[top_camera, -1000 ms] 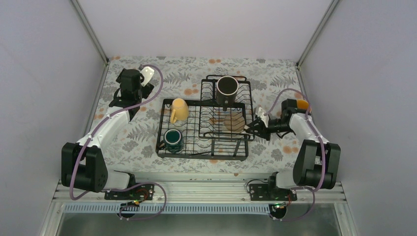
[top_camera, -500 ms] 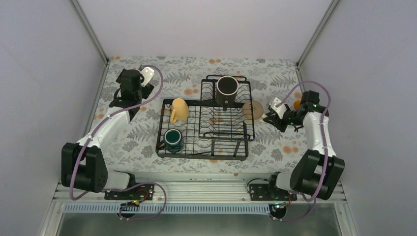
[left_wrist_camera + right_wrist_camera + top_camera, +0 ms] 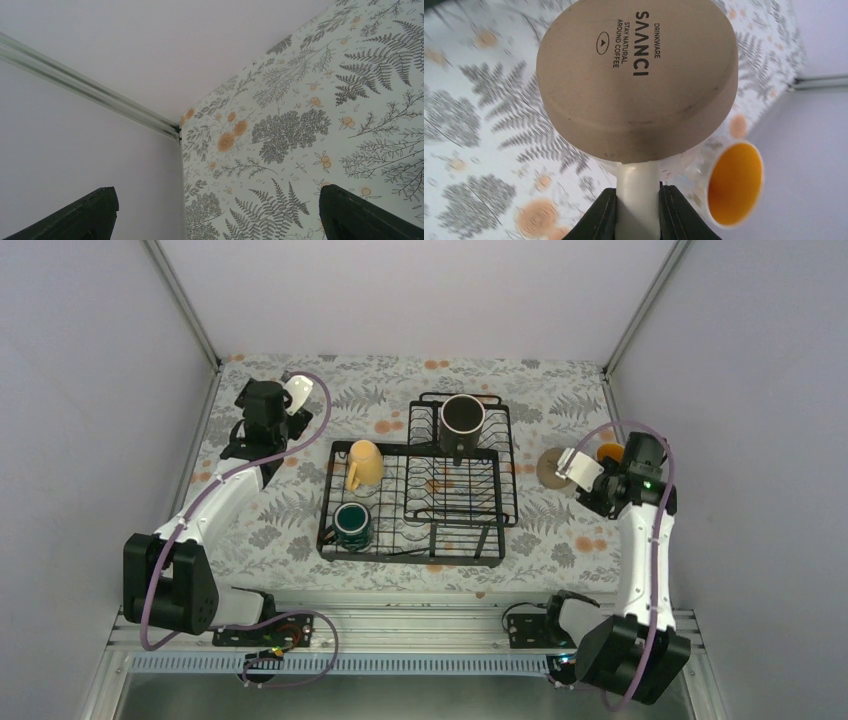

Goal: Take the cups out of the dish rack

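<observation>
The black wire dish rack [image 3: 470, 540] stands mid-table. It holds the black mug [image 3: 463, 415] in its raised basket, the pale yellow mug [image 3: 364, 462] and the dark teal-green mug [image 3: 352, 523] on its left side. My right gripper [image 3: 578, 472] [image 3: 638, 196] is shut on the handle of the cream-white mug [image 3: 552, 467] [image 3: 634, 75] and holds it right of the rack, bottom toward the wrist camera. The tall white mug with orange inside [image 3: 609, 452] [image 3: 734, 182] is close behind it by the right wall. My left gripper [image 3: 255, 400] [image 3: 218, 200] is open and empty at the far left corner.
The flowered table cover [image 3: 560, 530] runs to grey walls [image 3: 75, 150] on three sides. The right wall is close to the right arm and the orange-lined mug. A metal rail [image 3: 400, 625] with the arm bases runs along the near edge.
My right arm has carried the cream-white mug from under the rack's raised basket out to the right of the rack. The left arm has not moved.
</observation>
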Motion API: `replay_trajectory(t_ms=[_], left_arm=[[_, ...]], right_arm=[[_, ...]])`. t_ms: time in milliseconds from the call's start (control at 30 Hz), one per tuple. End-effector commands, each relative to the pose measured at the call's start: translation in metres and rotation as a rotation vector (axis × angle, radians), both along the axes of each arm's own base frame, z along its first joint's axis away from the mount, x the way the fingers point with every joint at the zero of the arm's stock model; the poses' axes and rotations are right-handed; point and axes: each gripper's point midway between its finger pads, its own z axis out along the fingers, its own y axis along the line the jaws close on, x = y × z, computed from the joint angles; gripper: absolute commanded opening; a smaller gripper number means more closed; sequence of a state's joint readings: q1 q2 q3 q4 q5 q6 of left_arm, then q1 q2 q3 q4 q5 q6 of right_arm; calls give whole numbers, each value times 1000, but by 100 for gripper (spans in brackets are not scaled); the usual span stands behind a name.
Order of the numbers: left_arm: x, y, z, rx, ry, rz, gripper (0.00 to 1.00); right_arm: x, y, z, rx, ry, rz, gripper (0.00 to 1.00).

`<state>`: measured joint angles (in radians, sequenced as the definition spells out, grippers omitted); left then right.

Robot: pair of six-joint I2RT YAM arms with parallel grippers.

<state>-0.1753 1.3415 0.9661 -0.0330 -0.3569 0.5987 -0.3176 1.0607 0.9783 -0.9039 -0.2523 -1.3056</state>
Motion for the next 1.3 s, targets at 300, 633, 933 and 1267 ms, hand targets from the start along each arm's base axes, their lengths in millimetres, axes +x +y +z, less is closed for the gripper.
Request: replay_trajectory(t_ms=[300, 633, 933, 1267], left_arm=[[-3, -1, 7, 24, -45, -14, 100], [0, -1, 5, 25, -43, -17, 100], [1, -3, 14, 13, -48, -19, 100], [-1, -1, 19, 17, -51, -13, 100]], right_arm=[[-14, -64, 4, -565, -109, 28, 4], [-29, -75, 28, -630, -42, 20, 4], [-49, -64, 17, -638, -9, 85, 4], [-80, -78, 9, -765, 96, 72, 4]])
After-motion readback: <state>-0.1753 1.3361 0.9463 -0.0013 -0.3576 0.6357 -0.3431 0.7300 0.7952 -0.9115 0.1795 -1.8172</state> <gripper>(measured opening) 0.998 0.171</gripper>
